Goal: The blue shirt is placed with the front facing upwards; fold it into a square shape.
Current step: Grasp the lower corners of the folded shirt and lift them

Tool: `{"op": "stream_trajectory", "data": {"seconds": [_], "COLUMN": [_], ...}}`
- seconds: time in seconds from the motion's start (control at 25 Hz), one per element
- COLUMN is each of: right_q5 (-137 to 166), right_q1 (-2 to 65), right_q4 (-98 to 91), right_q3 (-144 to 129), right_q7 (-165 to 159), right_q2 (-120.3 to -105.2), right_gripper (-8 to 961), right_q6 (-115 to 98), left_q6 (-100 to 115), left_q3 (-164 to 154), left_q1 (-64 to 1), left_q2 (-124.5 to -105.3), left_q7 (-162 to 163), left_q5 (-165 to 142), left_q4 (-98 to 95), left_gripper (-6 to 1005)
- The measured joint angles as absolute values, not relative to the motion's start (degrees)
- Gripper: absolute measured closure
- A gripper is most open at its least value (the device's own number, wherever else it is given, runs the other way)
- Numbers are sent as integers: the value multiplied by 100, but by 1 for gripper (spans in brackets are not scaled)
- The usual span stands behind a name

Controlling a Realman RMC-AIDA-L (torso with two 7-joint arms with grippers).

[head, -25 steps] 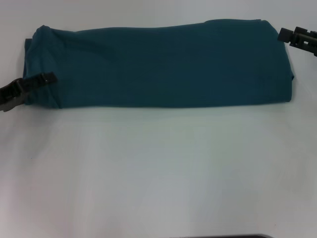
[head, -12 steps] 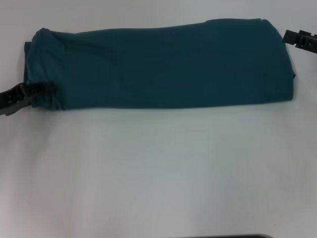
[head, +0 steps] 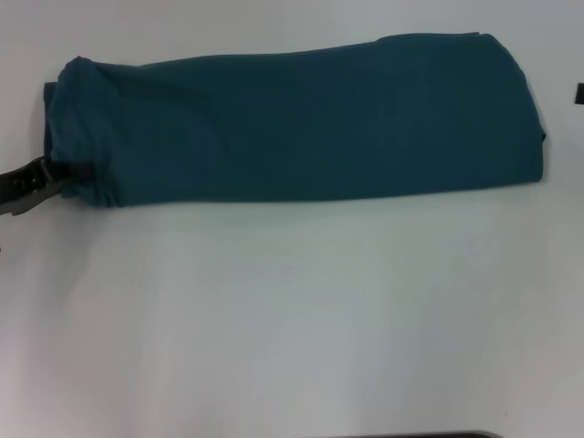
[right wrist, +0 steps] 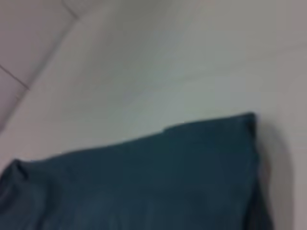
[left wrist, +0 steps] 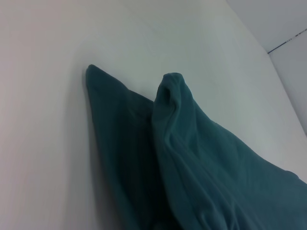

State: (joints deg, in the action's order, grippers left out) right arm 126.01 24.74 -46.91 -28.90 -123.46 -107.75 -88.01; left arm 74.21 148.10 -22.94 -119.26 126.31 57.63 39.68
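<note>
White table (head: 292,319); blue shirt (head: 301,123) folded long band.

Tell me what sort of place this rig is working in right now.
Probably a lab or test bench rather than a home: a plain white table holds only the blue shirt, folded into a long band. The left gripper sits at its left end; the right gripper barely shows at the edge.

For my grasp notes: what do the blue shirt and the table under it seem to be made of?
The blue shirt: soft knit, probably cotton, matte; it bunches in soft creases by the left gripper. The table: a smooth, pale, faintly glossy hard surface, perhaps laminate.
</note>
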Motion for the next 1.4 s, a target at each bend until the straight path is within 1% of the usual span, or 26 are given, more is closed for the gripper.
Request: {"op": "stream_trajectory", "data": {"seconds": [0.08, 0.16, 0.24, 0.28, 0.36, 0.56, 0.6, 0.96, 1.12, 1.4], "right_q5": [12962, 13279, 13637, 13786, 14018, 14126, 14129, 14196, 14198, 14212], "right_q1": [2630, 2814, 2996, 3065, 3198, 3335, 3342, 3306, 3302, 3304], "right_q4": [-4792, -4813, -4804, -4796, -4774, -4730, -4705, -4530, -4531, -4531], "right_q3": [-2894, -2916, -2973, -3006, -3057, -3121, -3145, -3260, -3265, -3410], "right_q7": [-12654, -12822, -12935, -12959, -12993, -13025, -13042, -13235, -13231, -13191], "right_q2": [-10647, -10557, -10508, -10511, -10562, -10764, -10784, -10875, -10890, -11020], "right_gripper": [38, 38, 38, 38, 38, 38, 38, 37, 37, 38], "right_q6": [-8989, -9139, -9198, -9199, -9202, -9166, -9158, -8911, -8793, -8538], "left_q6": [7426, 7483, 7529, 7546, 7575, 7620, 7654, 7708, 7707, 7715], "left_q3": [14810, 14805, 14784, 14768, 14727, 14712, 14712, 14687, 14667, 14662], "left_q1": [-2294, -2301, -2311, -2316, -2318, -2292, -2283, -2312, -2320, -2309], "left_q2": [-11923, -11920, -11924, -11926, -11929, -11916, -11912, -11909, -11920, -11938], "left_q7": [12642, 12651, 12652, 12654, 12667, 12680, 12680, 12683, 12683, 12708], "left_q5": [5758, 5757, 5756, 5756, 5757, 5756, 5756, 5756, 5756, 5757], "left_q4": [3971, 4009, 4047, 4067, 4106, 4130, 4150, 4175, 4175, 4175], "left_gripper": [892, 935, 978, 978, 978, 978, 978, 979, 979, 978]}}
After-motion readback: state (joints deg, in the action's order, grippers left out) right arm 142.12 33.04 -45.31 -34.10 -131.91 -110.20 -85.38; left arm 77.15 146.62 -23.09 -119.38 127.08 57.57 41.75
